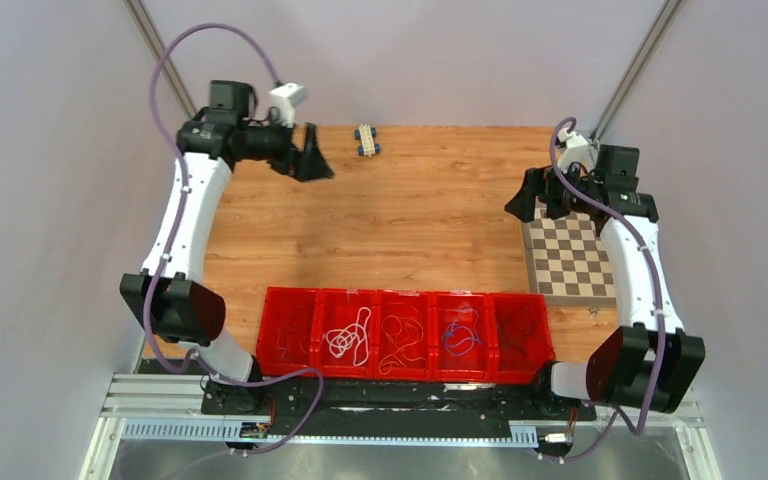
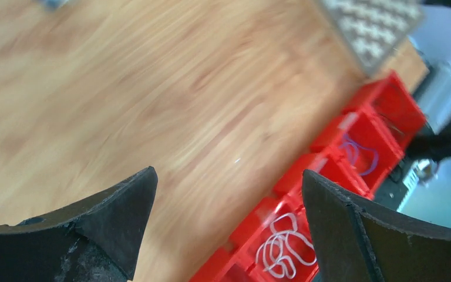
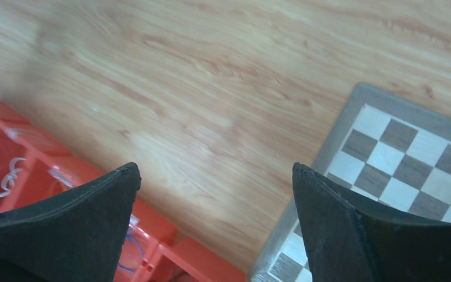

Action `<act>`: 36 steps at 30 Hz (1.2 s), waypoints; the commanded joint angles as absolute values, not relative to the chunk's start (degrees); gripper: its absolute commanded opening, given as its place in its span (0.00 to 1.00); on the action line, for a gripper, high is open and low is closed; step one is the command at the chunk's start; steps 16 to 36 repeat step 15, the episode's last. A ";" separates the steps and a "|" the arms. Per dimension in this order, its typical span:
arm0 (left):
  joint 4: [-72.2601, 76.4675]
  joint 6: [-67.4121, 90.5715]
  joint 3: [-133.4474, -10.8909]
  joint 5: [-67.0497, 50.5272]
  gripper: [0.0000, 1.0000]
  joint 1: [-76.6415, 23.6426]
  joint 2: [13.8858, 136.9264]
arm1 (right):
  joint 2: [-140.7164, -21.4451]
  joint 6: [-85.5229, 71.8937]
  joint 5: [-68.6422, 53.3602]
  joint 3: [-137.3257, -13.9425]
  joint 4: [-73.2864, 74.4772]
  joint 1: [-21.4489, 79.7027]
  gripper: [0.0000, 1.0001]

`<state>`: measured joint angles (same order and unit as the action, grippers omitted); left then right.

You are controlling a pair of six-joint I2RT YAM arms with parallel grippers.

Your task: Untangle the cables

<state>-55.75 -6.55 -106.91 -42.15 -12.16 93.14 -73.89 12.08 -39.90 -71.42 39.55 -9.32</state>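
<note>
Along the near edge, coiled cables fill a left-right bin row; both jaws gape empty.

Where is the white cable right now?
In the top view, the white cable lies in the second red bin from the left, flanked by the reddish cable and the orange cable in neighbouring bins.
</note>
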 commanded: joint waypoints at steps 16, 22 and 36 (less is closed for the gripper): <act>-52.91 -1.17 -76.64 -25.49 1.00 9.86 84.44 | -79.72 21.42 -28.63 -69.24 41.65 -0.63 1.00; -52.91 -1.17 -76.64 -25.49 1.00 9.86 84.44 | -79.72 21.42 -28.63 -69.24 41.65 -0.63 1.00; -52.91 -1.17 -76.64 -25.49 1.00 9.86 84.44 | -79.72 21.42 -28.63 -69.24 41.65 -0.63 1.00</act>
